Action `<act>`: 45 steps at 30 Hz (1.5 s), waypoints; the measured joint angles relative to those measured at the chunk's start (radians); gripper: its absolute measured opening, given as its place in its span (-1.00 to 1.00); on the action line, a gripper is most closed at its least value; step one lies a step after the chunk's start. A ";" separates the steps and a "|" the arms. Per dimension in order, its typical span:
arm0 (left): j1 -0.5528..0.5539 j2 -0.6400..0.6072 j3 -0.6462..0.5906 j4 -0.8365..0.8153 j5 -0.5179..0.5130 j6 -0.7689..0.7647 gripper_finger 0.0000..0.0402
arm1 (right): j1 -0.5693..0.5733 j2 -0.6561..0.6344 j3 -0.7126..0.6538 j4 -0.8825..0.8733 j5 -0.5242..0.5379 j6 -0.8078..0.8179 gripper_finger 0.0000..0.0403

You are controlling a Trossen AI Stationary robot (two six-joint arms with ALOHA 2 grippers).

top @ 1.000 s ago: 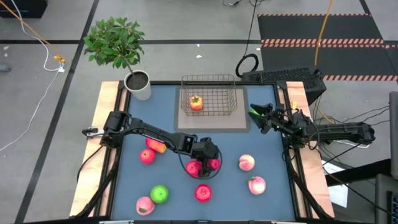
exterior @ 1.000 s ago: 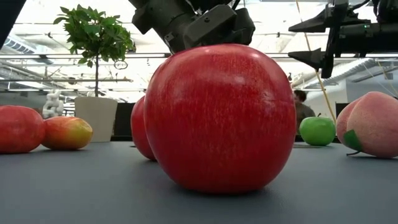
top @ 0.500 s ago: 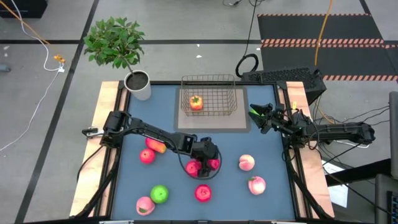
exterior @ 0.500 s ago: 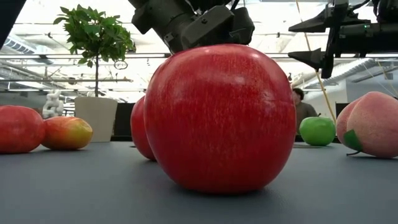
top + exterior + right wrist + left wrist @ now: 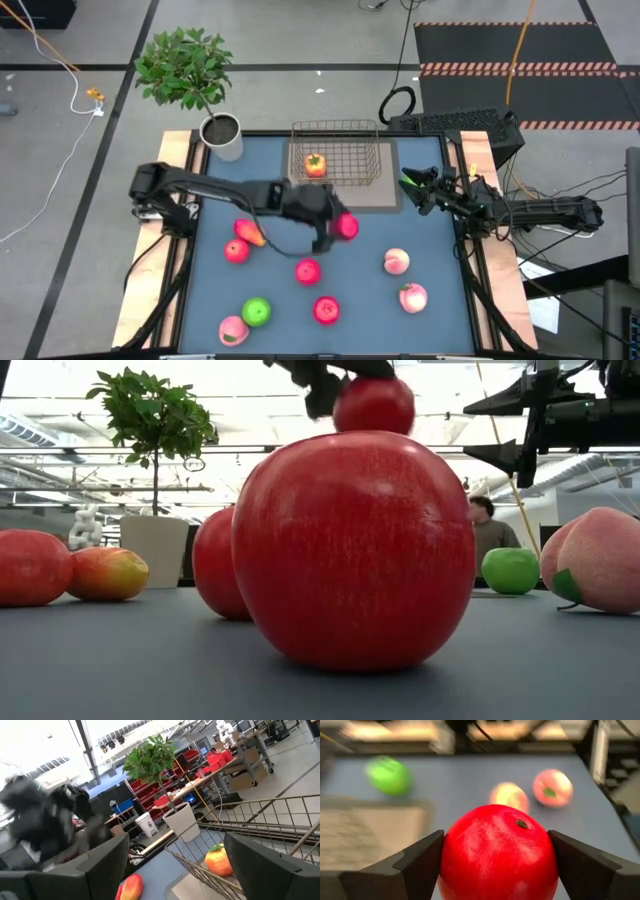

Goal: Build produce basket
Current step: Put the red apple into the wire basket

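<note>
My left gripper [image 5: 340,228] is shut on a red apple [image 5: 497,852] above the middle of the table, short of the wire basket [image 5: 335,155]; the low view shows the apple [image 5: 373,405] high in the air. One orange-yellow fruit [image 5: 315,165] lies on the basket's floor. More produce rests on the blue mat: red apples [image 5: 308,271] [image 5: 326,310], a green apple [image 5: 257,312] and peaches [image 5: 397,262]. My right gripper [image 5: 408,185] waits open at the table's right edge, beside the basket [image 5: 260,820]. My left gripper pinches the red apple by its two opposite sides [image 5: 451,860] between its two fingers [image 5: 420,865]. The fingers come from the table's left, slanting downward. The apple is lifted clear of the table, with its stem dimple [image 5: 522,824] on the upper side.
A grey plant pot [image 5: 222,135] with a leafy plant stands at the far left corner. Two reddish fruits [image 5: 240,242] lie at the left, a peach [image 5: 232,329] at the near left and another [image 5: 412,297] at the near right. In the low view a big red apple [image 5: 355,550] fills the foreground.
My left gripper has risen from the table with the red apple and gone toward the far edge and the basket. The apple, which lay on the mat, is now lifted clear. The red apple beside it has stayed on the mat.
</note>
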 joint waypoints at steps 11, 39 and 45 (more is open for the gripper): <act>0.317 -0.074 0.002 0.136 0.000 0.057 0.67 | -0.032 0.000 0.000 0.001 0.029 -0.021 0.59; 0.587 0.291 0.152 -0.064 0.131 0.042 0.67 | -0.106 0.005 0.000 -0.039 0.024 -0.024 0.59; 0.597 0.312 0.152 -0.119 0.123 0.068 0.67 | -0.106 0.005 0.000 -0.059 0.024 -0.024 0.59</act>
